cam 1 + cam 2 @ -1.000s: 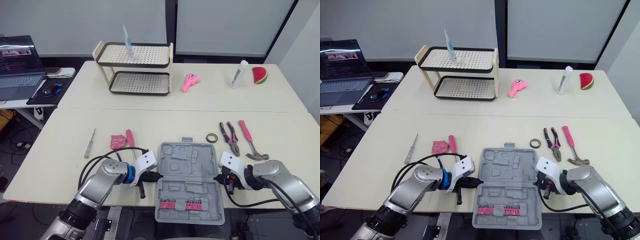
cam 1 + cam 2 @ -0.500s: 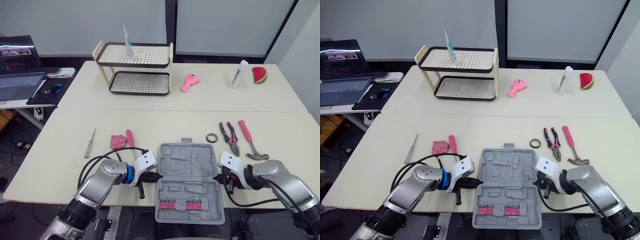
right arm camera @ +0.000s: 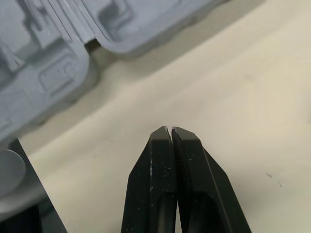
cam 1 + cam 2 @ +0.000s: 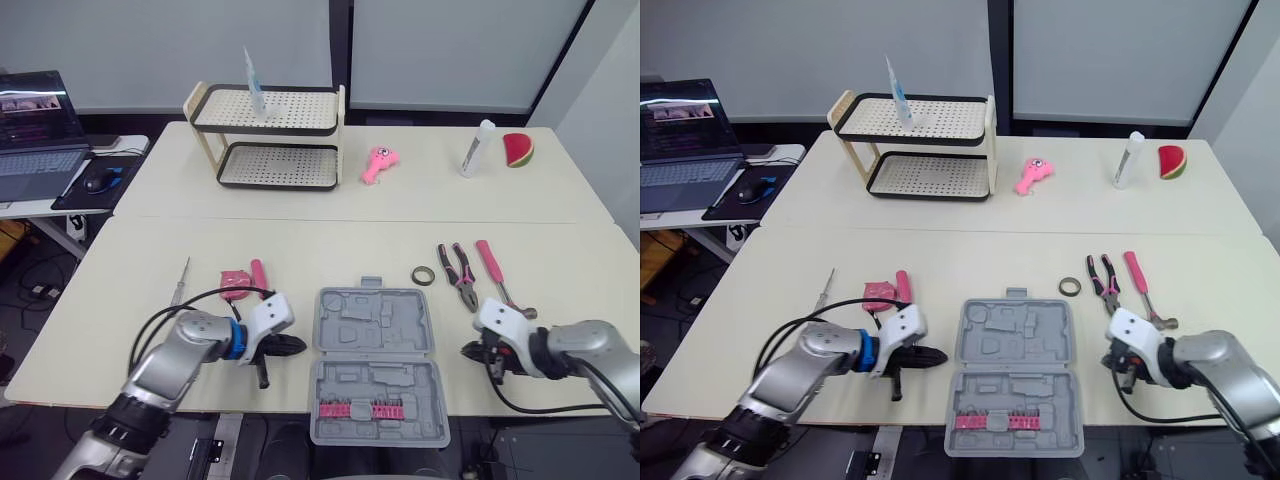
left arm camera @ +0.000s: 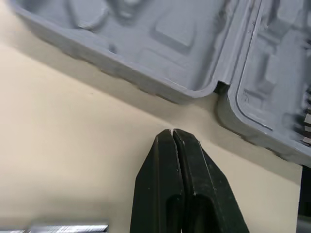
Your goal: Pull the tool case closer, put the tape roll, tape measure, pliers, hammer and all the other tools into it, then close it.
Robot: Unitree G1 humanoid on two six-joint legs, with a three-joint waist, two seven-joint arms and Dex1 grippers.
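**Tool case open at the near table edge, shut grippers on either flank**

Lies flat and fully open: the tool case (image 4: pixel 375 325), at the near edge of the table (image 4: pixel 330 240), moulded grey lid half farther off, tray half nearer and apparently overhanging the edge. Holds so far just a strip of pink bits (image 4: pixel 363 409) in the tray half.

Looks like a stiff, hollow plastic shell: probably light and quick to slide on the smooth top. Likely to fold at the hinge if pushed on one half alone. Best taken by the side walls close to the hinge line, one gripper per flank, or by the handle tab (image 4: pixel 372 283) on the far rim. Seems near enough already for loading.

Flanked by the left gripper (image 5: pixel 173 132), fingers pressed together on nothing, tip aimed at the hinge notch with a strip of bare table between. On the other flank, the right gripper (image 3: pixel 170 130), likewise closed and empty, standing clear of the case.

Farther out to the right: tape roll (image 4: pixel 424 275), pliers (image 4: pixel 459 272), hammer (image 4: pixel 497 280). To the left: a small pink item (image 4: pixel 236 282), likely the tape measure, a pink-handled tool (image 4: pixel 260 272) and a slim screwdriver (image 4: pixel 180 283).
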